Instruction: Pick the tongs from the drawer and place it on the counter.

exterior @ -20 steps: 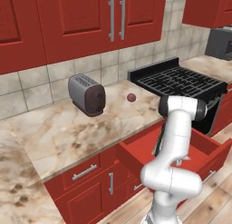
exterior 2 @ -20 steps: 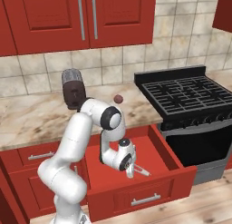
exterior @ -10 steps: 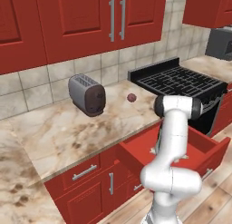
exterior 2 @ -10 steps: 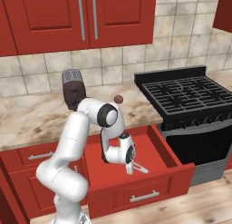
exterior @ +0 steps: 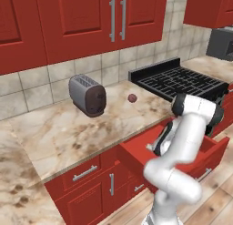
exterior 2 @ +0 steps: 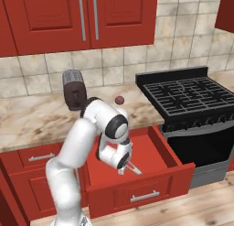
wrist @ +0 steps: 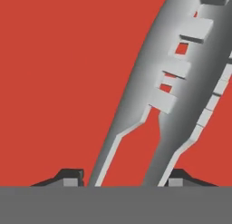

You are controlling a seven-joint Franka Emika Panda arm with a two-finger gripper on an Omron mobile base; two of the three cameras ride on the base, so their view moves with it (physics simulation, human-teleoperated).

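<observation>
— So where do we stand with the gripper [wrist: 122,180]?

— Down inside the drawer [exterior 2: 157,147], low over its red floor. In the hand view our two dark fingertips [wrist: 68,177] sit one on each side of the tongs [wrist: 181,78], with the metal running up between them. We see a slim strip of red between the left tip and the near arm of the tongs, while the right tip sits right against the other arm, so we judge the jaws narrowed around the tongs but cannot tell whether they grip them yet.

— Which way do the tongs lie from us?

— Straight ahead of the hand; their long axis runs from between the tips away toward the toothed ends. In the right base view the tongs [exterior 2: 133,167] poke out below the gripper [exterior 2: 122,164] toward the drawer's front edge, near its middle.

— And farther off?

— The counter [exterior: 68,133] lies beyond the drawer's back edge and above it, with a toaster [exterior: 87,95] near the tiled wall, so the lift goes up and back.

— What differs from a moment ago?

— The wrist has shifted a little left and back, still low in the drawer; the tongs have shifted left with it, and the drawer has slid in slightly.
</observation>
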